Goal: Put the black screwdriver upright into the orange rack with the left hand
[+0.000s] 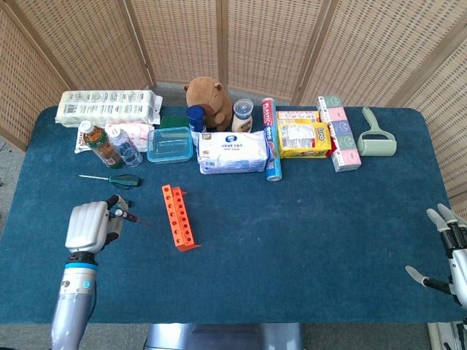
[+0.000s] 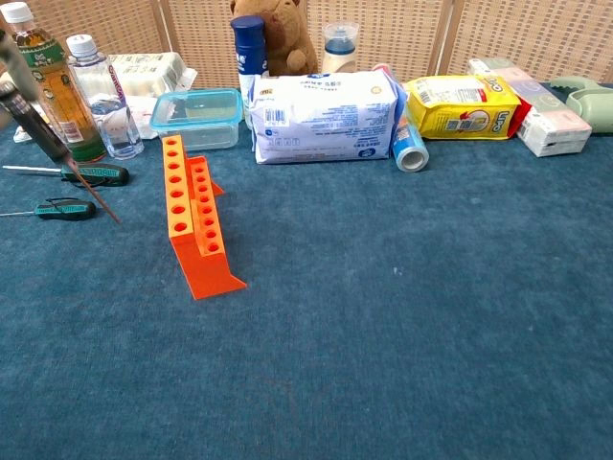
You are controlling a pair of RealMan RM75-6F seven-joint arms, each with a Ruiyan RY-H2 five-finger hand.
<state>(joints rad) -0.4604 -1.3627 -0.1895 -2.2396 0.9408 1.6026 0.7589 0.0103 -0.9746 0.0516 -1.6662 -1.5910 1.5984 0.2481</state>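
One black screwdriver gripped in closed left hand, lifted off table, shaft slanting down toward orange rack just right of hand, ready for slotting. Right hand far off, fingers spread, empty.

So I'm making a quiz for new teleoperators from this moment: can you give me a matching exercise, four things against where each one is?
Things:
1. black screwdriver
2. orange plastic rack
3. clear plastic box with a blue lid
4. pale green lint roller

Places:
A. back right of the blue table
B. lifted off the cloth, tilted, held by the left hand
C. beside the white wipes pack, on its left in the head view
D. standing on the cloth right of the left hand

Pairs: 1-B, 2-D, 3-C, 4-A
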